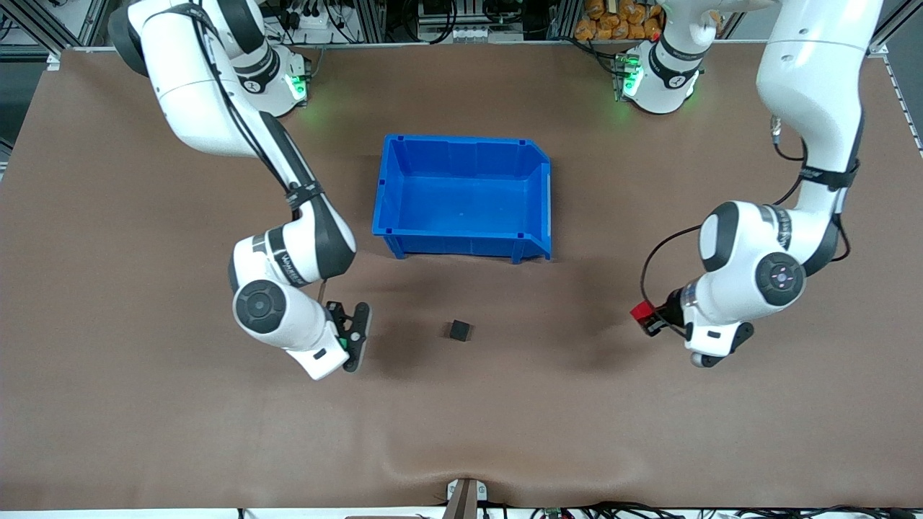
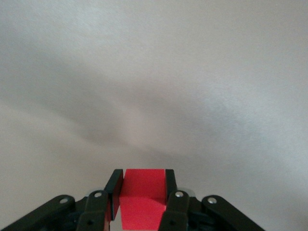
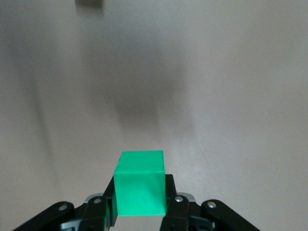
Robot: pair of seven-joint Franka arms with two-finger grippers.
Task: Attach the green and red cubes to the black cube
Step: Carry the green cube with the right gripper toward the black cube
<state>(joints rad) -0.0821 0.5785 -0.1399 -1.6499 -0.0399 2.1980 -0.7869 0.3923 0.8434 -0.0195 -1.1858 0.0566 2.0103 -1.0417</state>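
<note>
The black cube [image 1: 459,330] lies on the brown table, nearer to the front camera than the blue bin. It also shows as a dark patch in the right wrist view [image 3: 89,2]. My right gripper [image 1: 353,336] [image 3: 140,185] is shut on the green cube [image 3: 140,187] and holds it low over the table, toward the right arm's end from the black cube. My left gripper [image 1: 645,318] [image 2: 142,176] is shut on the red cube [image 1: 640,312] [image 2: 142,195], low over the table toward the left arm's end.
An empty blue bin [image 1: 461,241] stands mid-table, between the black cube and the arms' bases. A ripple in the table cover [image 1: 433,450] runs near the front edge.
</note>
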